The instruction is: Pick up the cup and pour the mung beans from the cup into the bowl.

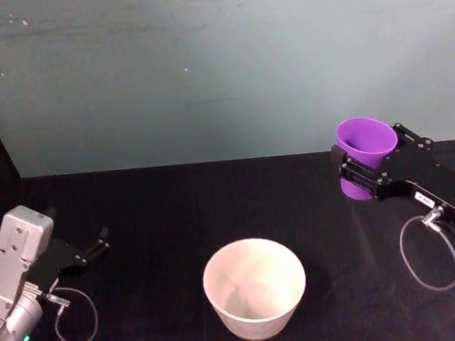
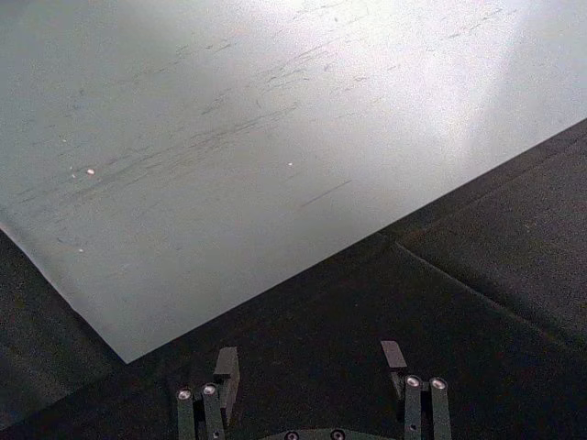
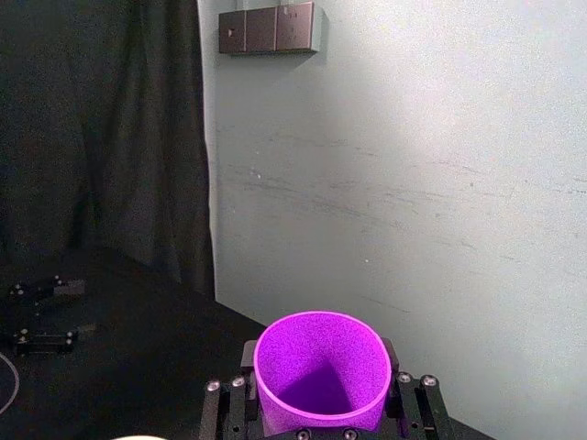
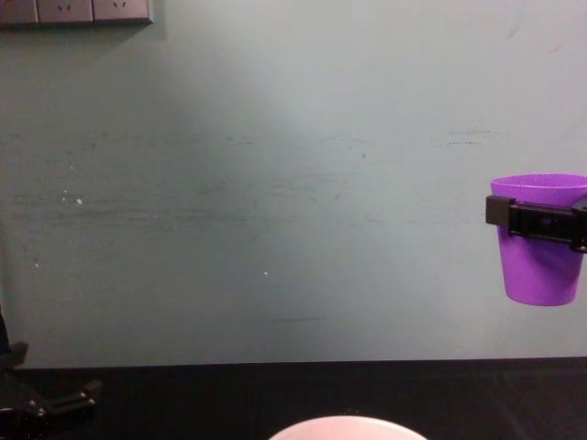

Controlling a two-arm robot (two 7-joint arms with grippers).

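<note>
The purple cup hangs upright well above the black table, at the right and behind the bowl. My right gripper is shut on it, one finger on each side. From the chest it shows high at the right edge, with a black finger across it. Its inner wall looks plain purple, and the mung beans are hidden. The white bowl stands at the table's front centre, its rim just showing from the chest. My left gripper rests open at the left.
A pale wall rises behind the black table. Power sockets sit high on it, and a dark curtain hangs to one side. Cables loop by both wrists.
</note>
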